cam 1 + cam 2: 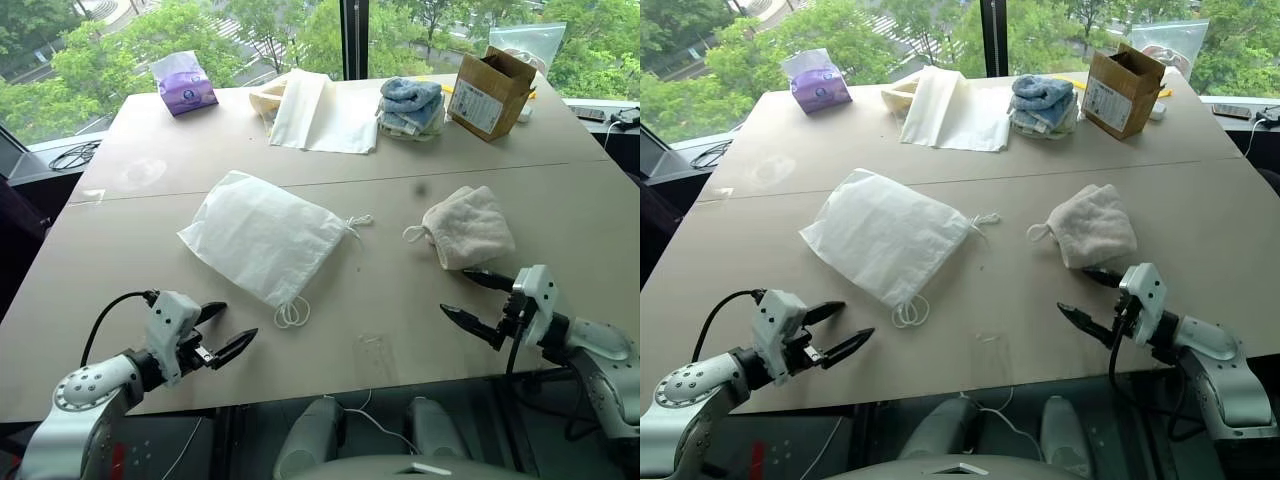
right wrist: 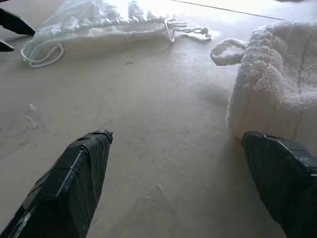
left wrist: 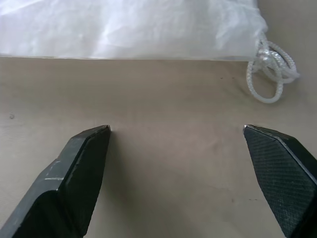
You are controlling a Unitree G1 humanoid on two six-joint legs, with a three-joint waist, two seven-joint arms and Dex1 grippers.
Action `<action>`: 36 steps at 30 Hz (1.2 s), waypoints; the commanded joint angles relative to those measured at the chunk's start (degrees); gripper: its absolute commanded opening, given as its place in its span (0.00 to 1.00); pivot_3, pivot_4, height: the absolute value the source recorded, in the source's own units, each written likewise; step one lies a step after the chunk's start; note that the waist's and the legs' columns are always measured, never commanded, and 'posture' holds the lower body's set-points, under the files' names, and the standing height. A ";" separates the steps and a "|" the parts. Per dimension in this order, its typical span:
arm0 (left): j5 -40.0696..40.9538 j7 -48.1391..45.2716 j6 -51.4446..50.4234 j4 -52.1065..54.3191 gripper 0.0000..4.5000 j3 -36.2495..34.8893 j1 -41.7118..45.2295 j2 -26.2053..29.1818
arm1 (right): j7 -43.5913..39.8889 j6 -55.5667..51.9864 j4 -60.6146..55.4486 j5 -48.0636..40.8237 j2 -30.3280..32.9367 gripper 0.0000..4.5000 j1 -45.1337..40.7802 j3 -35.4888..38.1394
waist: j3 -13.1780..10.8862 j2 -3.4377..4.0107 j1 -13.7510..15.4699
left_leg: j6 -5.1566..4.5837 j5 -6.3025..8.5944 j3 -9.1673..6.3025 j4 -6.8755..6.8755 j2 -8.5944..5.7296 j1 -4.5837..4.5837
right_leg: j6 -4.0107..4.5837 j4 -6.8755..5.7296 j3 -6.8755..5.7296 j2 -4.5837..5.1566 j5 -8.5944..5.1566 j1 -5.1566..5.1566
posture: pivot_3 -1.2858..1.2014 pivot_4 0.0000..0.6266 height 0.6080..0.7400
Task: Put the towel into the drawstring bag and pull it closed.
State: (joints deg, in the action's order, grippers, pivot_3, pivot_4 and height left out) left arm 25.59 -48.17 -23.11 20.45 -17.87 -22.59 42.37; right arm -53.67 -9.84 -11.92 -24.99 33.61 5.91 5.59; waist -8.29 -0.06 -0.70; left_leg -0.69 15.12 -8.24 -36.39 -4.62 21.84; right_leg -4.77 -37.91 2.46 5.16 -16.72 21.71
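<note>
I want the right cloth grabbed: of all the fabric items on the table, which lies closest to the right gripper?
The small beige-pink fluffy towel, with its white loop tag, lies just beyond the open right gripper. The stacked blue and white towels sit at the table's far edge.

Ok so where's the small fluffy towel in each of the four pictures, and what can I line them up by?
Left eye view: the towel lies right of centre on the table.
Right eye view: right of centre too.
Left wrist view: not in it.
Right wrist view: at the right edge.
Shared landmark: the drawstring bag, seen in all four.
</note>
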 commanded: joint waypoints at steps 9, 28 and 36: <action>7.43 11.25 -9.23 18.02 0.99 4.62 10.23 -6.90 | -2.81 -0.89 -2.88 -2.68 1.64 1.00 0.23 0.00 | -0.08 -0.12 0.46 | 0.00 0.00 -0.06 -0.12 -0.01 0.01 | 0.00 -0.01 -0.08 -0.01 0.01 -0.05 | 0.52 0.24 1.00; -44.71 35.64 13.12 4.37 0.99 31.25 19.68 -15.19 | -2.06 -0.38 -5.50 -2.90 1.82 1.00 4.53 0.98 | -0.25 -0.40 1.00 | 0.21 -0.13 0.03 -0.14 -0.06 0.06 | -0.02 -0.03 -0.01 -0.05 0.01 -0.01 | 0.52 0.24 1.00; -49.10 38.57 15.78 5.14 0.99 30.04 15.42 -16.69 | -2.24 -0.14 -4.68 -2.77 2.26 1.00 4.34 1.53 | -0.25 -0.41 1.40 | 0.21 -0.12 0.01 -0.14 -0.06 0.06 | -0.02 -0.05 -0.03 -0.05 0.01 -0.01 | 0.52 0.24 1.00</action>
State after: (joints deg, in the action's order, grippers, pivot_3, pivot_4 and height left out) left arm -21.99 -10.93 -9.08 23.75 13.53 -7.14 25.56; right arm -55.74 -10.90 -15.22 -27.13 35.53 10.33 5.62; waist -8.54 -0.46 0.70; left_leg -0.48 15.00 -8.24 -36.53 -4.68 21.91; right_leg -4.80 -37.96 2.42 5.11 -16.71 21.69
